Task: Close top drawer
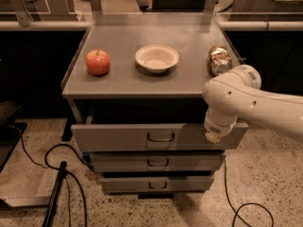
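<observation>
The top drawer [118,137] is the widest grey front of three, with a small dark wire handle [160,137] mid-front. It stands pulled out from under the cabinet top, and a dark gap shows above it. My white arm [236,96] comes in from the right and bends down. Its gripper end [213,135] sits at the right part of the top drawer's front, near its upper edge. The arm hides little of the gripper.
On the grey cabinet top [118,41] are a red apple [98,62], a white bowl [157,58] and a shiny can lying on its side [219,59]. Two narrower drawers [156,162] sit below. Black cables [66,160] and a dark pole [56,195] lie on the speckled floor at the left.
</observation>
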Controlling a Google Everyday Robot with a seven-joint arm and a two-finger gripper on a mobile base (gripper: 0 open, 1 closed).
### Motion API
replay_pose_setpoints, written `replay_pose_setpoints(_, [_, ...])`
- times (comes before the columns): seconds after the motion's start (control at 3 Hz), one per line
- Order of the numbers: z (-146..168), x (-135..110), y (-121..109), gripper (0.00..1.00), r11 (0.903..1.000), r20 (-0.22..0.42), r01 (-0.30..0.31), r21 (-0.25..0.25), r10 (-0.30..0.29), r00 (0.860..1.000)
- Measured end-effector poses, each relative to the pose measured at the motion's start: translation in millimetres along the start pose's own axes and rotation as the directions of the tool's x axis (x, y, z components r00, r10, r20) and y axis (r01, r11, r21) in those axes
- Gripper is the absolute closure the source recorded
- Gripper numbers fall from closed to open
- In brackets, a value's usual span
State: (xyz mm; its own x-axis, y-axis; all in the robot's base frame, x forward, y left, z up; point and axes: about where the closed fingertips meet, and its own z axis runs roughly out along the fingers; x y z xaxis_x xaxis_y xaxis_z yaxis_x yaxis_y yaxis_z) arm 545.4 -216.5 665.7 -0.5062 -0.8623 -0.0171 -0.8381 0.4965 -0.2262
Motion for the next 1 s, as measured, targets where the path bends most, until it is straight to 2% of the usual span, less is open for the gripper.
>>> replay_pose_setpoints(0.33, [0.0, 0.0, 0.0, 0.1, 1.0, 0.0, 0.0, 0.0, 0.0, 1.0])
replay_pose_setpoints(0.67, [0.0, 0.0, 0.0, 0.0, 1.0, 0.0, 0.0, 0.0, 0.0, 1.0])
replay_pose_setpoints(1.0, [0.0, 0.0, 0.0, 0.0, 1.0, 0.0, 0.0, 0.0, 0.0, 1.0])
